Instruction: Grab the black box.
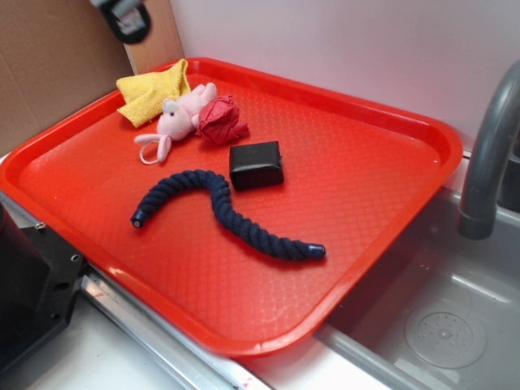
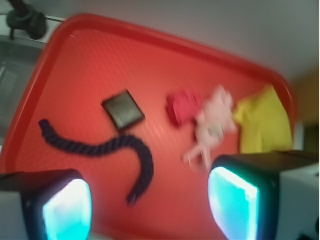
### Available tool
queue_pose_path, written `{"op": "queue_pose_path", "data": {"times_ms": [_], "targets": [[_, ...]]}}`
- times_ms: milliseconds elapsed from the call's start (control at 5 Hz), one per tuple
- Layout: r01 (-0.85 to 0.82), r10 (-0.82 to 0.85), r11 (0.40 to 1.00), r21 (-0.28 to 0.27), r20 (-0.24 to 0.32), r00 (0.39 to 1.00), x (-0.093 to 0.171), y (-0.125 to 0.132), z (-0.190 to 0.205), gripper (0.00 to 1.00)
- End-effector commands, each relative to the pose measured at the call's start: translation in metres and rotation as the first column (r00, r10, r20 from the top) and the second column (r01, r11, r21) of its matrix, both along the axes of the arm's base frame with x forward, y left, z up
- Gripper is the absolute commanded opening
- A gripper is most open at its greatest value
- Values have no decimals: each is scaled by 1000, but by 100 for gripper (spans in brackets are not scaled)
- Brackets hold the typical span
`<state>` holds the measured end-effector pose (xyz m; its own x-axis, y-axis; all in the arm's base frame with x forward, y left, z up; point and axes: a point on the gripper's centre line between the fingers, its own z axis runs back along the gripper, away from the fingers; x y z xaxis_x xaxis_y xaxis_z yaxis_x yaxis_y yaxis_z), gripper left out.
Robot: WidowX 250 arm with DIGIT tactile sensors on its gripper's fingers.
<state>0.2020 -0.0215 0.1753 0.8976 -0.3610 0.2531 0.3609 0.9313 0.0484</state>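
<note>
The black box [image 1: 257, 165] is small, glossy and flat, and lies near the middle of the red tray [image 1: 382, 203]. It also shows in the wrist view [image 2: 123, 109]. My gripper [image 2: 150, 207] is open and empty, high above the tray's left part, its two pads far apart. In the exterior view only a bit of the arm [image 1: 126, 18] shows at the top left. The box is well away from the fingers, untouched.
A dark-blue twisted rope [image 1: 223, 213] curves just in front of the box. A pink plush toy [image 1: 179, 120], a red crumpled cloth [image 1: 221, 120] and a yellow cloth [image 1: 153, 93] lie at the tray's back left. A grey faucet [image 1: 487, 154] and sink [image 1: 443, 325] are at the right.
</note>
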Motion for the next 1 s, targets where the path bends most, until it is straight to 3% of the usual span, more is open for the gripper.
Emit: {"op": "queue_pose_path", "data": {"times_ms": [0,200,400,800], "targets": [[269,-272,961,67,39,962,42,-24,-36,100],[332,-334,941,58,32,942,49,-32,-54,100],[337,-337,940,52,-11,941,51,-35,-74,100],[459,-453,888,26,-115,884,51,-53,-123,100]]}}
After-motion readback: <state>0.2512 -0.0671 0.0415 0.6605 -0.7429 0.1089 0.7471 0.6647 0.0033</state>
